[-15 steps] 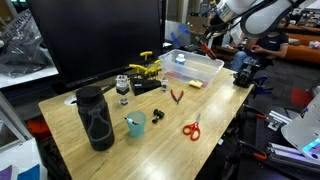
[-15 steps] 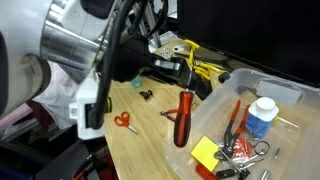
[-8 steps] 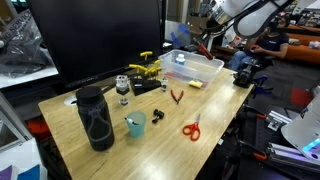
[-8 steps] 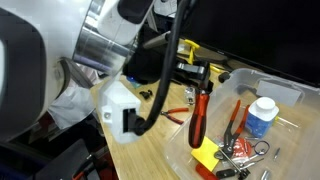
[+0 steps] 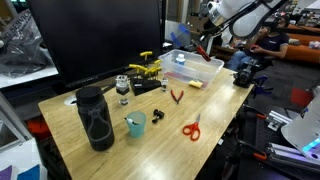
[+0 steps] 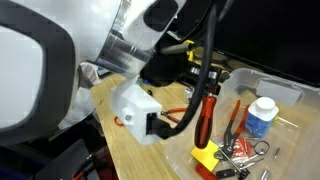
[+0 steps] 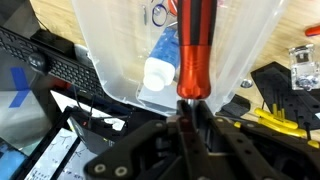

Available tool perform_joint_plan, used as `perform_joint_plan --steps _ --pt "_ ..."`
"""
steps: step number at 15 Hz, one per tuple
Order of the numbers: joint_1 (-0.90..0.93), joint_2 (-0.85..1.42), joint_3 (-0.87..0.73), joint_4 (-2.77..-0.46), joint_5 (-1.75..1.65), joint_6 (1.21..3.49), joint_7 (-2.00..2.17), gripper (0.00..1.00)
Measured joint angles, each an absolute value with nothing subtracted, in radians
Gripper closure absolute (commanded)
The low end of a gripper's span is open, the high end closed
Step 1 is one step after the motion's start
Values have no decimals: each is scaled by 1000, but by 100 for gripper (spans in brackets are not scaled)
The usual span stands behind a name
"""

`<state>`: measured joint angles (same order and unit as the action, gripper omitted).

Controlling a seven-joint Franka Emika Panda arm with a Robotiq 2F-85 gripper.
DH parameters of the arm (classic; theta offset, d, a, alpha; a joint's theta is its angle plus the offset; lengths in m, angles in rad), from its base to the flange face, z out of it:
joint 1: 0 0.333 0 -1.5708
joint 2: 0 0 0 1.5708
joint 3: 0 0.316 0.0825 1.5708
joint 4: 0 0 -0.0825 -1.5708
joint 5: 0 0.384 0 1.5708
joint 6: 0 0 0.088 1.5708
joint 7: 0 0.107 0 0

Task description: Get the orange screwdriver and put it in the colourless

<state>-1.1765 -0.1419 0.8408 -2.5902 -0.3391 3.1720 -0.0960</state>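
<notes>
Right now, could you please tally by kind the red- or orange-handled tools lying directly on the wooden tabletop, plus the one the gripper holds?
orange screwdriver, in the gripper: 1
orange-handled scissors: 1
red-handled pliers: 1
Total: 3

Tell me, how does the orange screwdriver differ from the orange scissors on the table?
The orange screwdriver hangs in the air, clamped in the pincer over the clear tub; the scissors lie flat on the wooden table, untouched. The screwdriver is one straight handle, nearly upright; the scissors look broader and splayed. Both have red-orange handles.
</notes>
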Motion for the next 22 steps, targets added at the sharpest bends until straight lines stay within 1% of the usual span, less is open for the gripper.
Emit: perform_joint_plan --steps 12,22 --pt "-1473 -122 1127 -2564 -437 3111 -8 97" --pt "-1755 -122 1430 -2553 -479 3062 60 97"
